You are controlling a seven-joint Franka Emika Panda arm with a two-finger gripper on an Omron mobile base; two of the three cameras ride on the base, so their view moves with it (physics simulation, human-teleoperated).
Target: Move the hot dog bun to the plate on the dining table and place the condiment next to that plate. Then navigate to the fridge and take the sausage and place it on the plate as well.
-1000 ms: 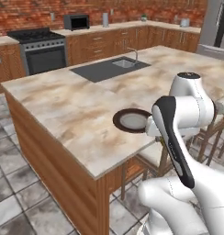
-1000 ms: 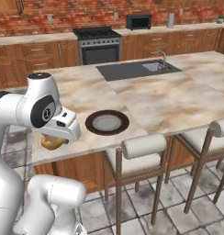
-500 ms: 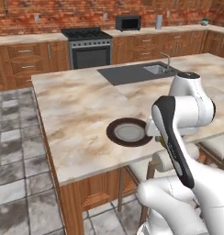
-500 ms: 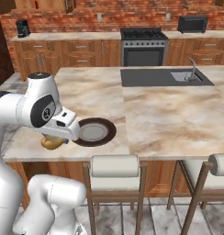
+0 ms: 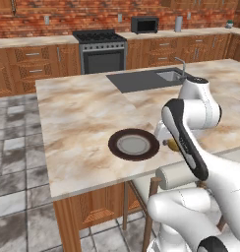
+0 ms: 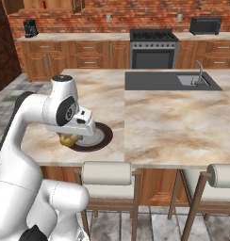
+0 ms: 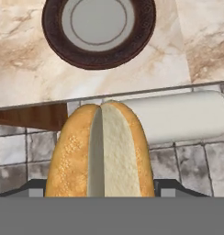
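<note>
Bun held over the dining table's near edge

The gripper (image 6: pixel 69 139) grips the hot dog bun (image 6: pixel 66 140) at the plate's (image 6: pixel 103 138) left rim; 1 stool stands below that plate.

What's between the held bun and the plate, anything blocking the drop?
Nothing visible. The hot dog bun sits in the gripper, just off the dining table edge and above a stool's padded backrest. The plate lies right past that edge, bare, with only open marbled top between.
</note>
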